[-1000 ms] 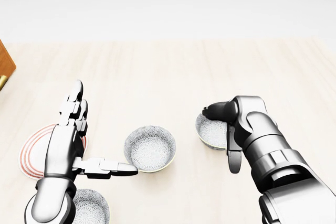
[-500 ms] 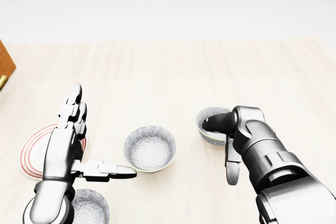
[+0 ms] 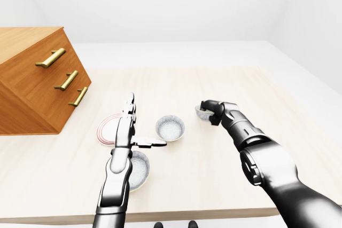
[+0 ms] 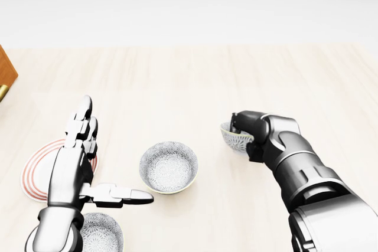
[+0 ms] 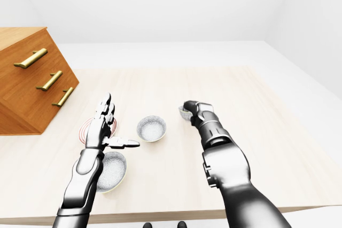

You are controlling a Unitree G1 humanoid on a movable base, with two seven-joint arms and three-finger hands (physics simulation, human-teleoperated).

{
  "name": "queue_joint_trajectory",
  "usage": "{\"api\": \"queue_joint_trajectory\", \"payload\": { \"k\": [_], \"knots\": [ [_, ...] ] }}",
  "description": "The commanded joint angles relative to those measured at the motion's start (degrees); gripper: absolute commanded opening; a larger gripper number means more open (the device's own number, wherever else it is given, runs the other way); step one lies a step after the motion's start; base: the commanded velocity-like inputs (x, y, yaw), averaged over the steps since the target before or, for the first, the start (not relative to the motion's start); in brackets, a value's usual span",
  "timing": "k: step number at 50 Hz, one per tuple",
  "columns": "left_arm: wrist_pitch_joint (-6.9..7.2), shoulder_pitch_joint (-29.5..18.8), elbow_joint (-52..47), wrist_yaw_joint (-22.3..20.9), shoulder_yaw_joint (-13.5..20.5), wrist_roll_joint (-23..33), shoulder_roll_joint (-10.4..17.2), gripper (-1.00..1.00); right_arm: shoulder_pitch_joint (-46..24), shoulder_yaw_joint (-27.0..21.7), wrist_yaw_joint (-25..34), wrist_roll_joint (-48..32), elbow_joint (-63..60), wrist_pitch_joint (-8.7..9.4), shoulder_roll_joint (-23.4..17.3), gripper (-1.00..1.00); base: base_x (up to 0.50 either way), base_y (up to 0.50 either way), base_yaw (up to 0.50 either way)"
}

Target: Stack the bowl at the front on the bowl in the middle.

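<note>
Three patterned bowls on the pale wooden table (image 4: 195, 81). Right hand (image 4: 247, 128) clenched round the right-most bowl (image 4: 234, 137), dark fingers hooked over its rim, bowl tilted and seemingly lifted clear of the surface, though hard to be sure. Middle bowl (image 4: 169, 166) upright at about nine o'clock from the held one in the head view, well apart from it. Left hand (image 4: 82, 163) released, fingers stretched toward twelve o'clock, thumb pointing to three o'clock, tip just short of the middle bowl. Third bowl (image 3: 138, 169) partly hidden under the left forearm. Red-ringed plate (image 4: 35, 169) at nine o'clock from the left hand. Wooden drawer cabinet (image 3: 37, 76) with brass handles at upper left in the left-eye view.
</note>
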Motion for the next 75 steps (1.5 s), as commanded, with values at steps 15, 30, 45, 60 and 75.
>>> {"api": "queue_joint_trajectory", "payload": {
  "k": [15, 30, 45, 60, 75],
  "knots": [
    [-0.9, 0.2, 0.7, 0.1, -0.2, 0.2, -0.1, 1.0, -1.4, -0.9, -22.1, 5.0, -0.6, 0.03, -1.0, -1.0, 0.0, 0.0, 0.0],
    [-0.83, -0.1, 0.8, 0.7, -0.7, 1.1, -0.3, 1.0, 14.9, 2.7, -42.0, 0.0, -23.4, 0.03, -0.9, -1.0, 0.0, 0.0, 0.0],
    [0.56, -0.5, -0.7, 0.8, 0.4, 0.4, 0.1, 1.0, 34.2, 1.6, -34.1, -8.5, -58.3, 0.03, 3.1, -1.0, 0.0, 0.0, 0.0],
    [-0.51, 4.4, -5.6, -1.6, 5.0, -1.3, 1.7, 1.0, 42.7, 3.9, -28.2, -12.7, -71.0, -2.19, 7.1, -1.0, 0.0, 0.0, 0.0],
    [1.28, 4.1, -8.0, -1.4, 6.5, -2.7, 1.9, 1.0, 48.5, 8.1, -29.3, -16.1, -77.2, -5.76, 10.3, -1.0, 0.0, 0.0, 0.0]
  ]
}}
